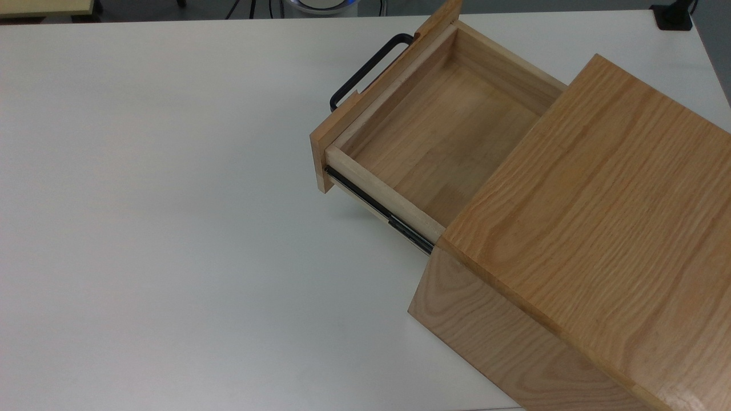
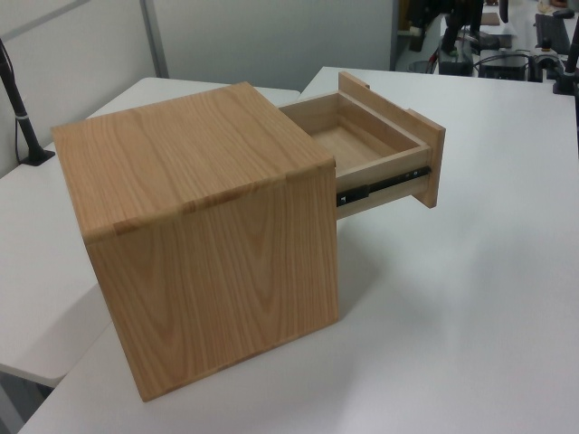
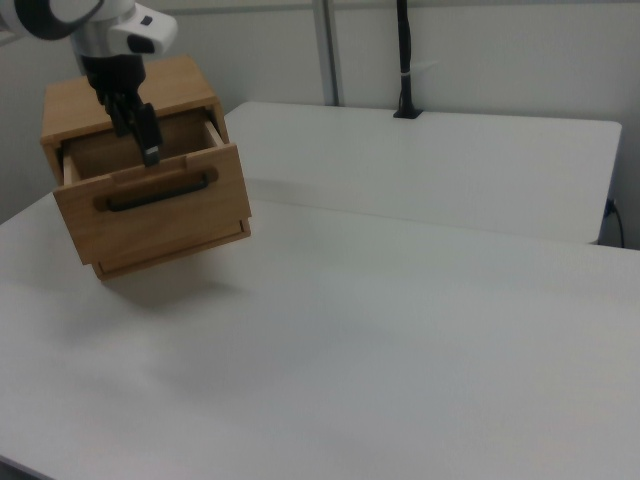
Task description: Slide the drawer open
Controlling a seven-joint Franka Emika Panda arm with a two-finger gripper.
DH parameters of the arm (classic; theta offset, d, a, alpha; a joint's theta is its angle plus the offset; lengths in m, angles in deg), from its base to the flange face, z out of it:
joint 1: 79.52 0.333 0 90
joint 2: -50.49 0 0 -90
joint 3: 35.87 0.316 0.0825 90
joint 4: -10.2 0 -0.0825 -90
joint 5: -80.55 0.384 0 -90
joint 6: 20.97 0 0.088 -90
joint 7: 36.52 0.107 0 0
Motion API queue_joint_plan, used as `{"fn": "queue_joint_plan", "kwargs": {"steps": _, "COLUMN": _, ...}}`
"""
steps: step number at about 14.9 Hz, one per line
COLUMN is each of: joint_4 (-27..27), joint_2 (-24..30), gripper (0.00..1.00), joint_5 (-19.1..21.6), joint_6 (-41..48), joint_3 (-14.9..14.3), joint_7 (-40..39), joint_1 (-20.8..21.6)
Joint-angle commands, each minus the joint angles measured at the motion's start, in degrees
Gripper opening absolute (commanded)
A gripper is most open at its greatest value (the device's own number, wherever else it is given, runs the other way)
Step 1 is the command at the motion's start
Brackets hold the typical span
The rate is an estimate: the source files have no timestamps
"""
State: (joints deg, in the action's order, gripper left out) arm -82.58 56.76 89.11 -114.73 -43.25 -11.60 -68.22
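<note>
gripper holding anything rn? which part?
Nothing held. The gripper hangs above the drawer, clear of its black handle.
</note>
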Motion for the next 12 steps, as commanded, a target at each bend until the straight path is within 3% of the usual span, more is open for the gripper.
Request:
{"fn": "queue_joint_plan", "kwargs": {"steps": 1, "joint_4": 7.26, "joint_2": -4.51, "gripper": 1.00, "joint_5": -9.41, "joint_6": 8.41, "joint_3": 0.87, "joint_7": -16.96, "joint_1": -2.85}}
{"fn": "queue_joint_plan", "kwargs": {"steps": 4, "joint_4": 7.35, "joint_2": -5.56, "gripper": 1.00, "joint_5": -11.81, "joint_6": 8.77, "joint_3": 1.05, "joint_7": -24.39, "joint_1": -5.13}}
{"fn": "queue_joint_plan", "kwargs": {"steps": 6, "joint_4": 7.35, "joint_2": -6.62, "gripper": 1.00, "joint_5": -11.64, "joint_6": 8.51, "joint_3": 2.10, "joint_7": -24.75, "joint_1": -6.64}}
{"fn": "queue_joint_plan", "kwargs": {"steps": 12, "joint_4": 7.17, "joint_2": -6.71, "gripper": 1.00, "joint_5": -10.85, "joint_6": 8.33, "joint_3": 1.58, "joint_7": -24.75, "joint_1": -7.08}}
